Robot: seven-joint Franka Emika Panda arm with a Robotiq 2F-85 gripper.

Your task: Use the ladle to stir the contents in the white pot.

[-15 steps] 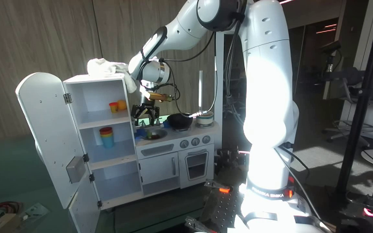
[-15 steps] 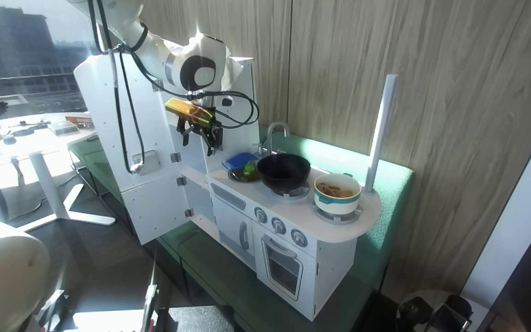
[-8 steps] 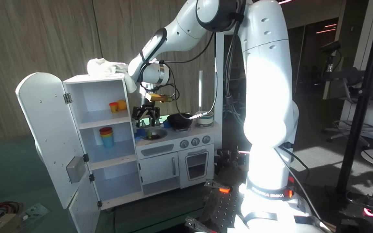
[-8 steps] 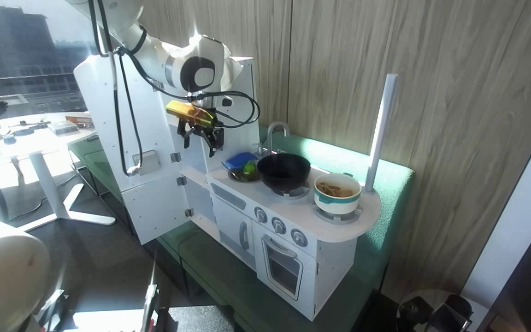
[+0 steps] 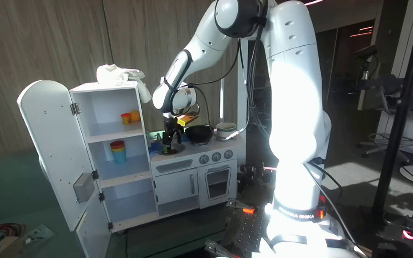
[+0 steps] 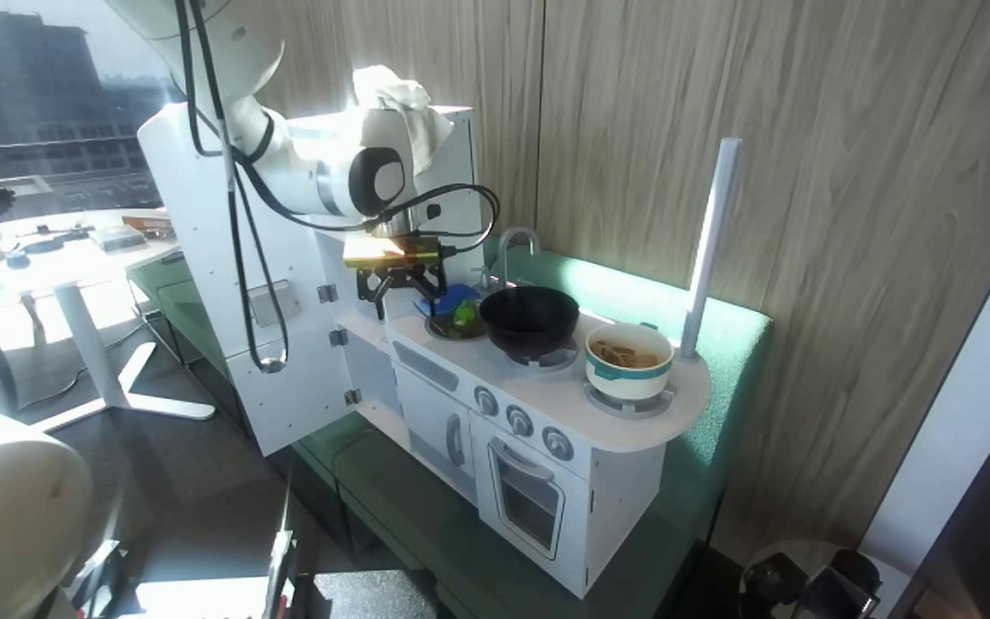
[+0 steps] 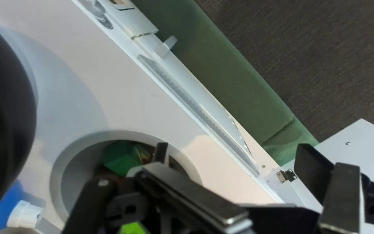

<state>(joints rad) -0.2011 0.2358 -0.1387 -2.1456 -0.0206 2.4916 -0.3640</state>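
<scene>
White toy-kitchen bench (image 6: 559,395): stands in front of a wood-panelled wall (image 6: 873,258), 3 round grey knobs (image 6: 519,419) on its near face.
Round grey sink (image 7: 131,135): at the bench's left, holding a dark-green block (image 7: 120,159) and a bright-green piece (image 6: 465,314), with a curved grey faucet (image 6: 519,232) at its far side.
Deep black round pan (image 6: 529,322): mid-bench, just right of the sink.
Round white pot with a teal band (image 6: 630,385): stands upright at the bench's right end, on a grey ring burner (image 6: 630,409).
Brown pieces (image 6: 626,354): inside the pot.
Thin dark rod (image 6: 420,308): slants at the sink's left side; too small to tell whether it is the ladle.
Black 2-fingered pincer (image 6: 406,313): released, its fingers (image 7: 341,191) spread wide, pointing down at the sink's near side, well apart from the pot; contact cannot be told.
White shelved cabinet (image 5: 102,96): left of the bench, door (image 5: 57,143) swung out, stacked red, yellow and blue cups (image 5: 118,153) on the middle shelf; above them a red-and-yellow tub (image 5: 126,119) beside an orange ball (image 5: 135,116), a rumpled white cloth (image 5: 115,74) on top.
</scene>
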